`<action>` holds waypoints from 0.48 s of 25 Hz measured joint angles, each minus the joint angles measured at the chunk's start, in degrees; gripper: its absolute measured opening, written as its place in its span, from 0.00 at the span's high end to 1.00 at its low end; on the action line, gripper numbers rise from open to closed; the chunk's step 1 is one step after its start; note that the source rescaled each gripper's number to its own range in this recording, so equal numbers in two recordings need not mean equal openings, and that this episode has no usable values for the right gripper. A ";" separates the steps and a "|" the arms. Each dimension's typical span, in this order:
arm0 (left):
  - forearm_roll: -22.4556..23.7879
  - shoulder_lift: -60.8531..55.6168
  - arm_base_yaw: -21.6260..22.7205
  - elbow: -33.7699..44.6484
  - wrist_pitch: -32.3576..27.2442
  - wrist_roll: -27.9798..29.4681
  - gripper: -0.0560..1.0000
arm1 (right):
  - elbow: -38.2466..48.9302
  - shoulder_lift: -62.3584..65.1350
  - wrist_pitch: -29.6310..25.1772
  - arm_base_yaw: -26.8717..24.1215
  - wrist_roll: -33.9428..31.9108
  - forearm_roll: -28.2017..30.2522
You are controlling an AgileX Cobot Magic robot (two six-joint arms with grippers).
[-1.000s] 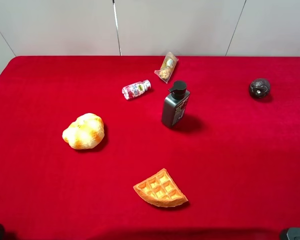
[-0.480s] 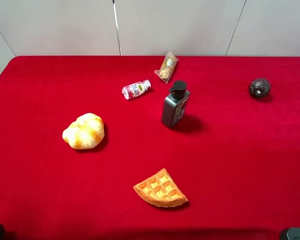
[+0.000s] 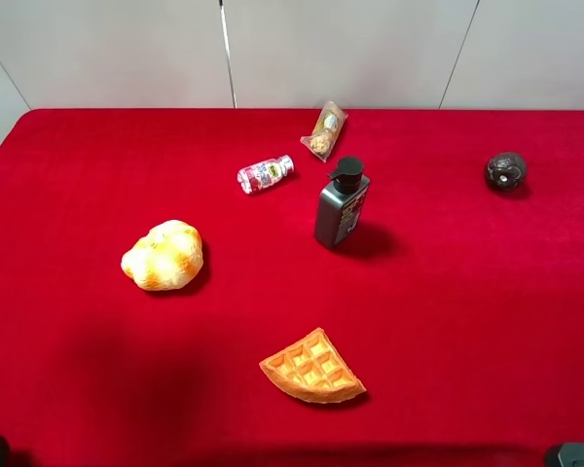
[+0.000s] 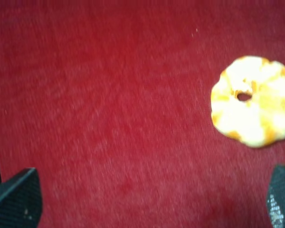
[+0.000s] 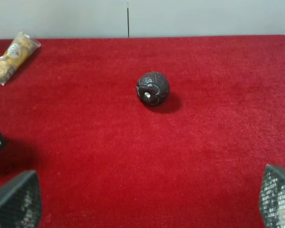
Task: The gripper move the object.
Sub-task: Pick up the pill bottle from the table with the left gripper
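Observation:
The small clear bottle (image 3: 265,174) with a pink-and-white label and white cap lies on its side on the red cloth at the back, left of centre. It shows in neither wrist view. My left gripper (image 4: 147,204) is open and empty above bare red cloth, with only its black fingertips (image 4: 16,199) showing, and a yellow-white bread roll (image 4: 251,107) lies ahead of it. My right gripper (image 5: 147,202) is open and empty, with its fingertips (image 5: 14,199) at the frame corners. Neither claw shows in the exterior high view.
A dark grey pump bottle (image 3: 341,204) stands right of the clear bottle, with a snack packet (image 3: 324,130) behind it. The bread roll (image 3: 163,255) lies at the left, a waffle piece (image 3: 312,368) at the front, and a dark ball (image 3: 505,170) at the back right, also in the right wrist view (image 5: 153,88).
A faint dark shadow has appeared on the cloth at the front left in the exterior high view. No object has moved.

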State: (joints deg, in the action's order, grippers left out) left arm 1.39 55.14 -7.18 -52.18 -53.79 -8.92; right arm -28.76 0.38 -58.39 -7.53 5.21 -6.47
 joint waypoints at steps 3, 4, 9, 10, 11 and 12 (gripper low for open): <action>-0.51 5.30 -1.08 -4.74 0.00 0.00 0.07 | 0.00 0.00 0.00 0.00 0.00 0.00; -0.49 7.17 -2.05 -5.98 0.00 0.00 0.07 | 0.00 0.00 0.00 0.00 0.00 0.00; -0.38 16.83 -7.76 -13.29 -0.60 -0.05 0.07 | 0.00 0.00 0.00 0.00 0.00 0.00; -0.38 18.54 -8.54 -14.59 -0.77 -0.05 0.07 | 0.00 0.00 0.00 0.00 0.00 0.00; -0.38 20.55 -9.38 -16.13 -0.94 -0.05 0.07 | 0.00 0.00 0.00 0.00 0.00 0.00; -0.38 22.46 -10.13 -17.66 -1.20 -0.05 0.07 | 0.00 0.00 0.00 0.00 0.00 0.00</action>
State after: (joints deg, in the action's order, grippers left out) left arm 1.02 77.59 -17.31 -69.84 -54.99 -8.97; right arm -28.76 0.38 -58.39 -7.53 5.21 -6.47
